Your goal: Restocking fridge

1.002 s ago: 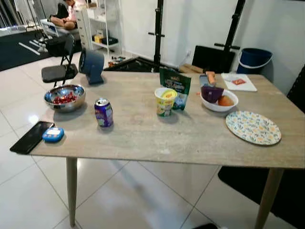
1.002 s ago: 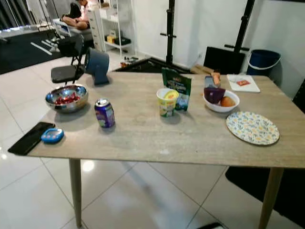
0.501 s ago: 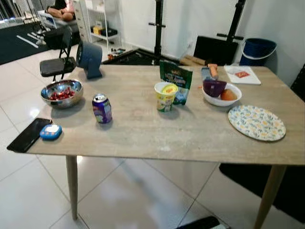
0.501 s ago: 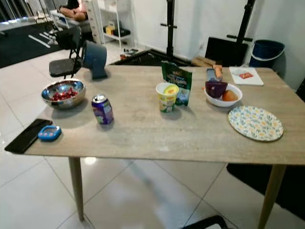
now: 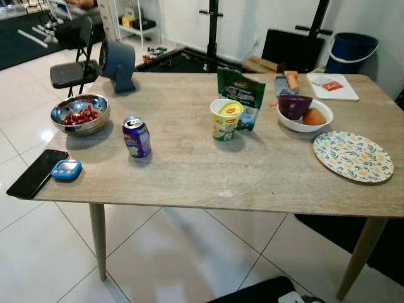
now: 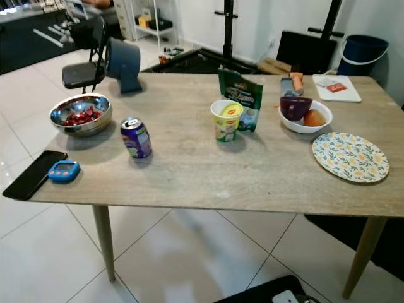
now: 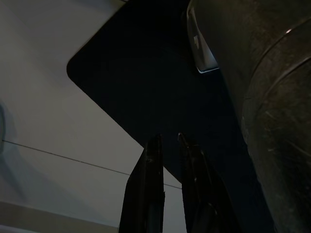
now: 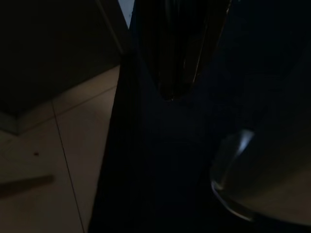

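A wooden table (image 5: pixel 189 183) stands before me with food on it. A purple drink can (image 5: pixel 137 136) is upright left of the middle. A yellow-lidded cup (image 5: pixel 225 118) sits in front of a green pouch (image 5: pixel 242 95). To the right, a white bowl (image 5: pixel 305 122) holds a purple item and an orange fruit. A steel bowl (image 5: pixel 80 114) of red pieces is at the left. Both arms hang low over the floor. My left gripper (image 7: pixel 167 141) is slightly open and empty, and my right gripper (image 8: pixel 175 87) is dark, its fingers together.
A floral plate (image 5: pixel 353 156) lies at the right front. A black phone (image 5: pixel 36 173) and a blue timer (image 5: pixel 66 168) sit at the left corner. A blue fan (image 5: pixel 117 63) and a white board (image 5: pixel 332 86) are at the back. A folding chair (image 5: pixel 69 66) stands beyond, on the left.
The whole picture has shifted: the camera has come closer and looks further down on the table. Nothing on the table has moved.
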Tool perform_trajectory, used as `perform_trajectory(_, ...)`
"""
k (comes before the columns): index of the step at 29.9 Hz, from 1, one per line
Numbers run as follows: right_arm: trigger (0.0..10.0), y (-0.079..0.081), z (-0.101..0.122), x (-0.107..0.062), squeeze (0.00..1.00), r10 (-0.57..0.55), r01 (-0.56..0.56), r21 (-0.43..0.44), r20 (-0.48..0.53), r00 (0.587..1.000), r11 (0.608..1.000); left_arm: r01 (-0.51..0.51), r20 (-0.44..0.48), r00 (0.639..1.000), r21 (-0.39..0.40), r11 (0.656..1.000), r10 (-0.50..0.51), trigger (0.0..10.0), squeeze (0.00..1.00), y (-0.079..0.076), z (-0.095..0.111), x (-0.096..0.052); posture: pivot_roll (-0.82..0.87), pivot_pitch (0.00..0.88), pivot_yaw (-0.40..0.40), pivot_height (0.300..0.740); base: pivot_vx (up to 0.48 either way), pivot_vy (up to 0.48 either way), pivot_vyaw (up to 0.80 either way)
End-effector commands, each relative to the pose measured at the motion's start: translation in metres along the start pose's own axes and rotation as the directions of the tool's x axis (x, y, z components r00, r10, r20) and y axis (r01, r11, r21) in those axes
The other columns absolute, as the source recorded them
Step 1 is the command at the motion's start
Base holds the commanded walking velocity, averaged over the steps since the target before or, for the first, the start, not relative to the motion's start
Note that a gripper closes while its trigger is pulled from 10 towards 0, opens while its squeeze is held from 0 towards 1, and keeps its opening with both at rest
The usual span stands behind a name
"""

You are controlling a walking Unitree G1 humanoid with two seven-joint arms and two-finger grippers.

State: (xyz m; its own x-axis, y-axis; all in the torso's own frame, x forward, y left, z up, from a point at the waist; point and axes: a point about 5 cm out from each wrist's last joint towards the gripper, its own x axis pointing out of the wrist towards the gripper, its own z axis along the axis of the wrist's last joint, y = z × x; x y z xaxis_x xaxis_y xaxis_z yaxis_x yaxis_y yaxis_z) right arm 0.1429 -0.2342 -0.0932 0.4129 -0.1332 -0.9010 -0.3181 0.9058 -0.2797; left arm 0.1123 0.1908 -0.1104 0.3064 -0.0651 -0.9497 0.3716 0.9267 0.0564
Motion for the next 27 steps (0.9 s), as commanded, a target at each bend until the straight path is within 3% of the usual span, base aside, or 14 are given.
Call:
perform_trajectory(1, 10.0, 0.004, -0.005, 0.0, 0.0, 0.007, -0.007, 0.013, -0.011, 1.0, 1.0, -0.058, 0.071, 0.996, 0.001, 0.998, 0.058, 10.0, 0.0, 0.006, 0.013, 0.0, -0.06, 0.103, -0.012, 0.74, 0.0, 0.0, 0.0)
perform_trajectory(3, 10.0, 0.008, -0.005, 0.0, 0.0, 0.024, -0.024, -0.016, -0.01, 1.0, 1.0, -0.035, 0.068, 0.997, 0.061, 0.998, 0.031, 10.0, 0.0, -0.009, 0.016, 0.003, -0.05, 0.111, -0.004, 0.74, 0.0, 0.0, 0.0)
perform_trajectory(8, 10.0, 0.013, -0.008, -0.001, 0.0, 0.028, -0.028, -0.012, -0.021, 0.999, 1.0, -0.049, 0.108, 0.993, 0.026, 0.998, 0.046, 10.0, 0.0, -0.017, 0.031, 0.005, -0.04, 0.106, 0.001, 0.74, 0.0, 0.0, 0.0)
perform_trajectory(11, 10.0, 0.019, -0.008, 0.0, 0.0, 0.034, -0.034, -0.006, -0.024, 0.999, 0.999, -0.052, 0.102, 0.994, 0.075, 0.996, 0.044, 10.0, 0.0, -0.015, 0.032, 0.004, -0.04, 0.088, 0.01, 0.74, 0.0, 0.0, 0.0)
perform_trajectory(18, 10.0, 0.022, -0.004, 0.0, 0.0, 0.042, -0.042, 0.009, -0.013, 0.999, 0.999, -0.049, 0.108, 0.993, 0.046, 0.998, 0.044, 10.0, 0.0, 0.001, 0.032, 0.002, -0.02, 0.084, 0.013, 0.74, 0.0, 0.0, 0.0)
perform_trajectory(27, 10.0, 0.019, -0.004, 0.0, 0.0, 0.042, -0.042, -0.021, -0.017, 0.999, 0.999, -0.034, 0.089, 0.996, 0.044, 0.998, 0.029, 10.0, 0.0, -0.008, 0.025, 0.003, -0.02, 0.077, 0.005, 0.74, 0.0, 0.0, 0.0)
